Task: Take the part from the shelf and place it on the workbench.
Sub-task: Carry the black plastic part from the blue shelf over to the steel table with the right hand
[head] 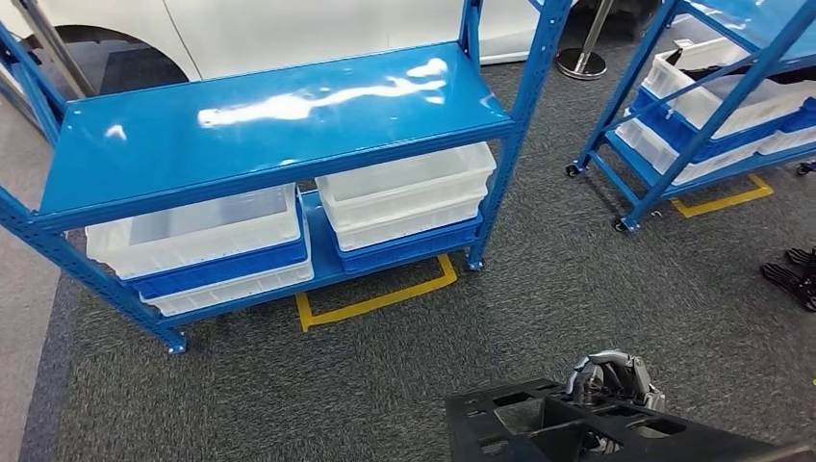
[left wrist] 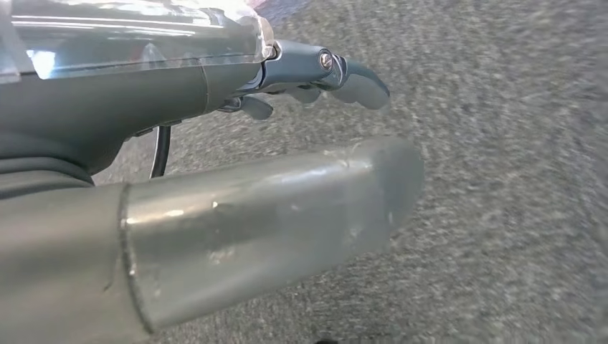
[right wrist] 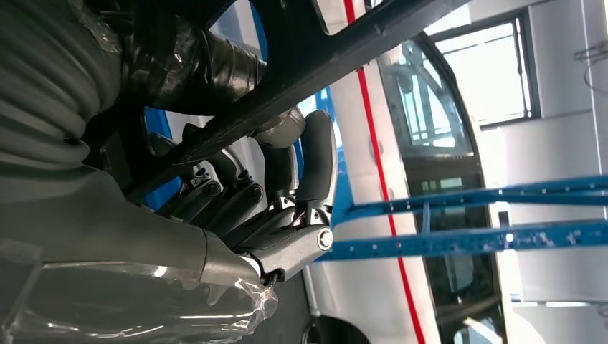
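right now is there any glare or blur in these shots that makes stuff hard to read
Head view: white glare streaks on the top board of the blue shelf, otherwise sharp; the black part is cut off by the frame edge. Left wrist view: the carpet is soft with blur. Right wrist view: bright windows leave the right hand and part dark.

Bright overhead glare on blue shelf point(head: 269, 125), blurred carpet point(left wrist: 502, 179), overexposed windows point(right wrist: 495, 79)

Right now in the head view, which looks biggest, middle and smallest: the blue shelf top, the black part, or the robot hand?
1. Blue shelf top, biggest.
2. Black part, partly cut off by the picture's edge and nearer the camera, so its true size is unsure.
3. Right robot hand, smallest; it grips the part.
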